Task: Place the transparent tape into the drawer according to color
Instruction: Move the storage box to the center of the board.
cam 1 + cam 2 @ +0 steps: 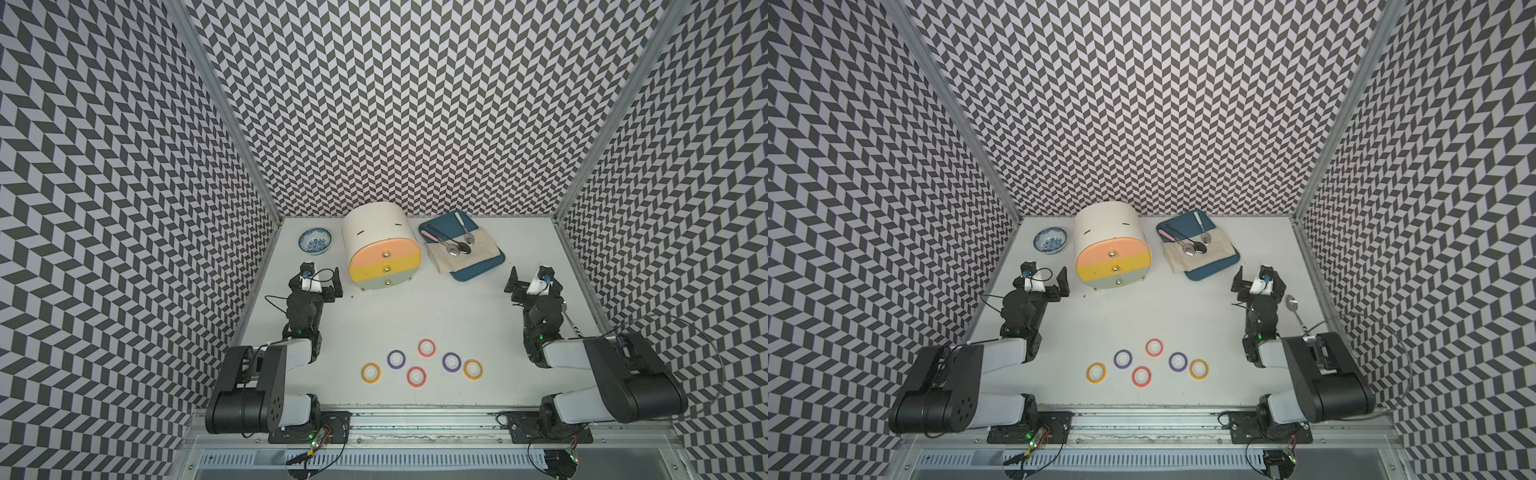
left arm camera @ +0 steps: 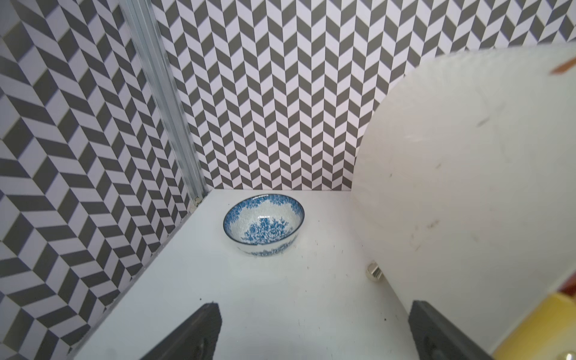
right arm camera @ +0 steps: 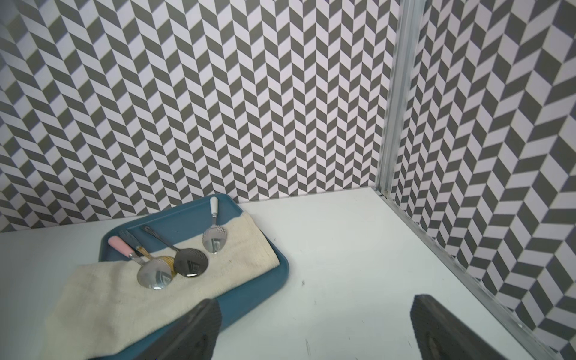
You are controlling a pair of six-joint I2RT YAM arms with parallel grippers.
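Between the arms, six tape rings (image 1: 1141, 376) lie loose on the counter (image 1: 415, 311)

Left pincer (image 2: 314, 308) hangs spread and empty just beside the chest (image 1: 384, 259), facing a bowl (image 1: 315, 240) at the back. Chest drawers, pink over yellow over pale grey, all sit shut. Near the front edge, well apart from the chest, lie yellow ring (image 1: 370, 372), purple ring (image 1: 396, 359), red ring (image 1: 416, 376), second red ring (image 1: 427, 348) behind it, second purple ring (image 1: 451, 361), second yellow ring (image 1: 473, 369). Back right, a tray (image 1: 478, 271) carries a cloth (image 1: 484, 245) and spoons (image 1: 457, 248). Right pincer (image 3: 314, 300) hangs spread and empty near the tray.
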